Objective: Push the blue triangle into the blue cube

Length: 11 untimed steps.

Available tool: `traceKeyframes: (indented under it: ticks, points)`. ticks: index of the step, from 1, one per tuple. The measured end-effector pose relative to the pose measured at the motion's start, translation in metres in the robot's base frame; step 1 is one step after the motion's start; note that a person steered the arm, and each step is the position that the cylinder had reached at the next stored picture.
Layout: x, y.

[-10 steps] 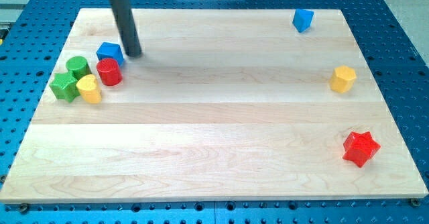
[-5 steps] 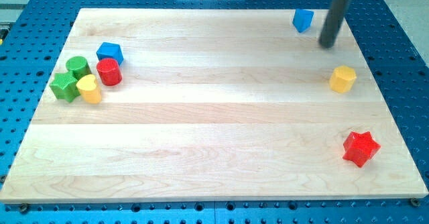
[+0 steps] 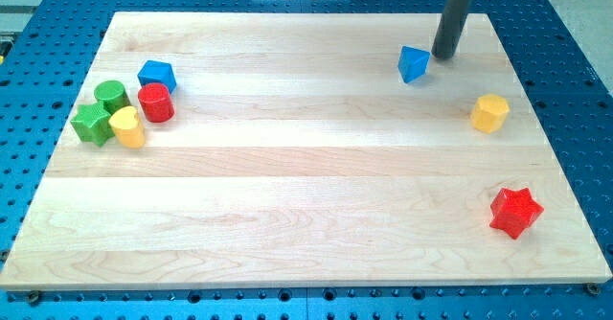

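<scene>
My tip (image 3: pixel 444 55) stands just right of the blue triangle (image 3: pixel 413 64); the blue cube (image 3: pixel 156 74) lies far left of that triangle.

The rod comes down from the view's top right, nearly upright, my tip (image 3: pixel 444 56) on the board.

Bright, even overhead light leaves the wooden board (image 3: pixel 306 195) sharp and glare-free, with short soft shadows falling toward six o'clock beneath the blocks.

My tip (image 3: pixel 444 55) is sitting just beside the blue triangle (image 3: pixel 413 64), on its upper-right side. The blue cube (image 3: pixel 156 74) is lying far across the wooden board (image 3: pixel 306 195), touching the red cylinder (image 3: pixel 155 102).
</scene>
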State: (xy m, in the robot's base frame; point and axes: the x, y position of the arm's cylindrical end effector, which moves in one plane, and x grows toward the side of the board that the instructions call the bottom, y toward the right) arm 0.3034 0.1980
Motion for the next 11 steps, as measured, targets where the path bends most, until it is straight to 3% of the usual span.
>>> traceKeyframes:
  ticks: [1,3,4,5,6,7,9,11]
  points:
    - [0.011,-0.109]
    - [0.036,-0.056]
    - [0.068,-0.142]
    - [0.079,-0.168]
    - [0.085,-0.154]
    - [0.085,-0.220]
    - [0.063,-0.213]
    - [0.058,-0.325]
